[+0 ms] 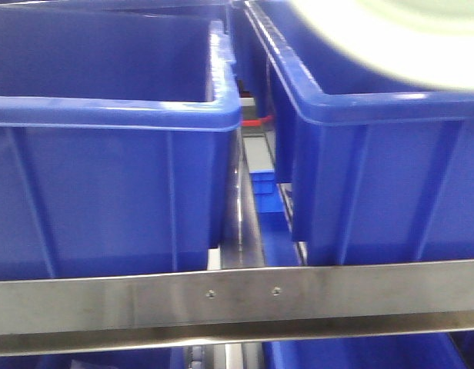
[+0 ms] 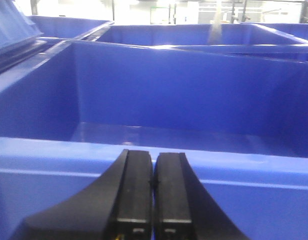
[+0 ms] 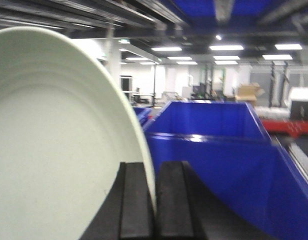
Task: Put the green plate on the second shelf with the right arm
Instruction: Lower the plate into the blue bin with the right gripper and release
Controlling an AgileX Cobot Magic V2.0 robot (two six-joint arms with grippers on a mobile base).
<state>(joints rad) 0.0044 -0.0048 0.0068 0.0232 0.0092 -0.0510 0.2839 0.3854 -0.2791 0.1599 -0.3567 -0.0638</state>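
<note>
The green plate [image 3: 54, 150] fills the left half of the right wrist view, standing on edge, pale mint with a wide rim. My right gripper [image 3: 155, 172] is shut on its rim, one black finger on each side. In the front view the plate [image 1: 391, 38] shows as a blurred pale disc at the top right, above a blue bin [image 1: 375, 154]. My left gripper [image 2: 154, 162] is shut with nothing between its black fingers, just in front of the near wall of another blue bin [image 2: 159, 100]. Neither gripper shows in the front view.
Two big blue bins [image 1: 106, 154] stand side by side on a shelf with a steel front rail [image 1: 237, 300]. A narrow gap with a red part [image 1: 256, 121] runs between them. More blue bins [image 1: 360, 357] sit on the level below. Another blue bin [image 3: 219, 145] lies right of the plate.
</note>
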